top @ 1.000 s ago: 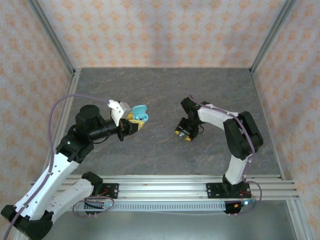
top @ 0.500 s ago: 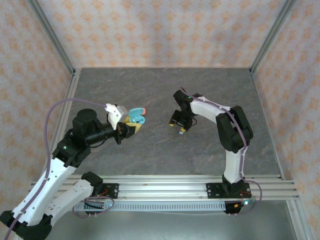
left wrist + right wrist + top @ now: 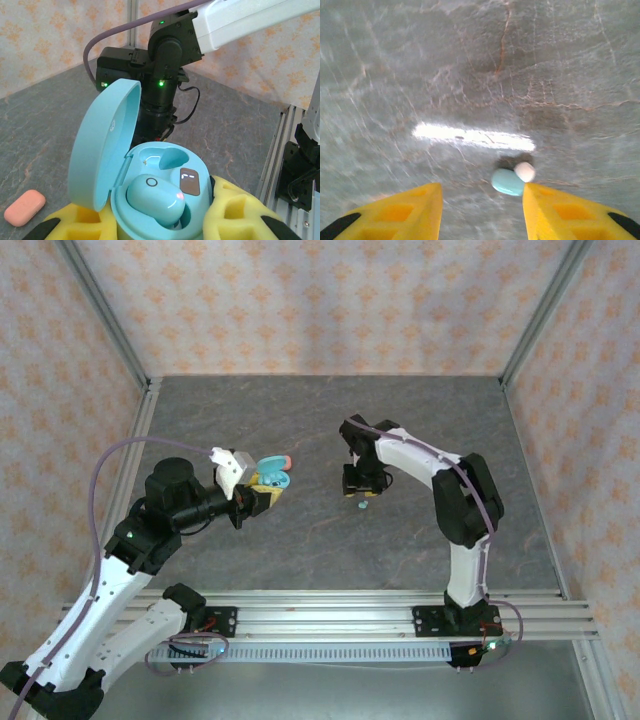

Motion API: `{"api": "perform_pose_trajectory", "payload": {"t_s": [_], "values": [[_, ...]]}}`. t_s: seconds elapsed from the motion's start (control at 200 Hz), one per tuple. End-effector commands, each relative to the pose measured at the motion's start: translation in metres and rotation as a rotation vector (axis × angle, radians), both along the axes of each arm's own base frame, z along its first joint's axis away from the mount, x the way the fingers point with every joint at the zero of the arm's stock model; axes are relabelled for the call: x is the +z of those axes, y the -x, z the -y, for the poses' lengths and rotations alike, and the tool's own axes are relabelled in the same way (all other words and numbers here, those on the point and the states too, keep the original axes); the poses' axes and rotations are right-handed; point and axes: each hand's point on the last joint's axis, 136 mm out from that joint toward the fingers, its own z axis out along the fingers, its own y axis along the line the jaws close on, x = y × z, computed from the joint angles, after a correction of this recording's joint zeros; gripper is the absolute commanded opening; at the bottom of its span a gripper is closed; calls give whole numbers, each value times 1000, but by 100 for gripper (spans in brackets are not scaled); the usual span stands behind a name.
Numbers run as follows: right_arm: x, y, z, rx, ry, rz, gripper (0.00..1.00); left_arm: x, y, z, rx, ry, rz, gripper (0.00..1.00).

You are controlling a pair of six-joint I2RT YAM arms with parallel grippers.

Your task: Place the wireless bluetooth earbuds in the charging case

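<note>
Looking down through the right wrist camera, I have the right hand [image 3: 481, 194] open and empty. Its yellow foam-faced fingers [image 3: 405, 210] straddle a tiny light teal plastic earbud [image 3: 508, 182] with a white tip, which lies loose on the grey marbled counter [image 3: 470, 75]. The bud sits off-centre, just beside the finger on the right of that view, so I'd judge the hand wants a small sideways shift before it closes.

The left hand [image 3: 262, 485] is clamped on the light teal oval plastic charging case [image 3: 200, 202], whose lid [image 3: 102, 150] is swung open. A second teal earbud [image 3: 152, 200] is seated in one socket, and the other socket [image 3: 172, 157] is empty. A salmon-pink oval case [image 3: 25, 207] lies shut on the counter beyond.

As for handling, I expect the loose bud to be nearly weightless, hard and glossy. Its rounded sides could squirt out from between the pads if squeezed off-centre or too hard. I'd take it across the fat teal body, not the white tip, low to the counter and with a gentle close; the foam should lend some friction. It probably won't crush, but it could skitter away on that smooth surface. How it sits in the grip will decide whether it drops cleanly into the socket.
</note>
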Motion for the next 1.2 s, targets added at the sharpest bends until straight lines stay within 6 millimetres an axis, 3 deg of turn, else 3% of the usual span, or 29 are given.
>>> {"api": "perform_pose_trajectory", "payload": {"t_s": [0.0,0.325,0.58,0.806,0.976,1.196], "values": [[17,13,18,306,137,33,45,2,3,0,-8,-7,26,6],[15,14,21,616,278,60,41,5,7,0,-22,-6,14,6],[5,11,10,726,330,76,35,6,11,-3,-14,-5,11,7],[-13,5,8,751,371,67,35,5,12,-4,-12,-3,10,6],[-14,-5,8,755,406,90,36,4,14,-6,-3,-9,11,6],[-24,2,11,764,402,68,34,4,15,-8,1,-17,15,6]]}}
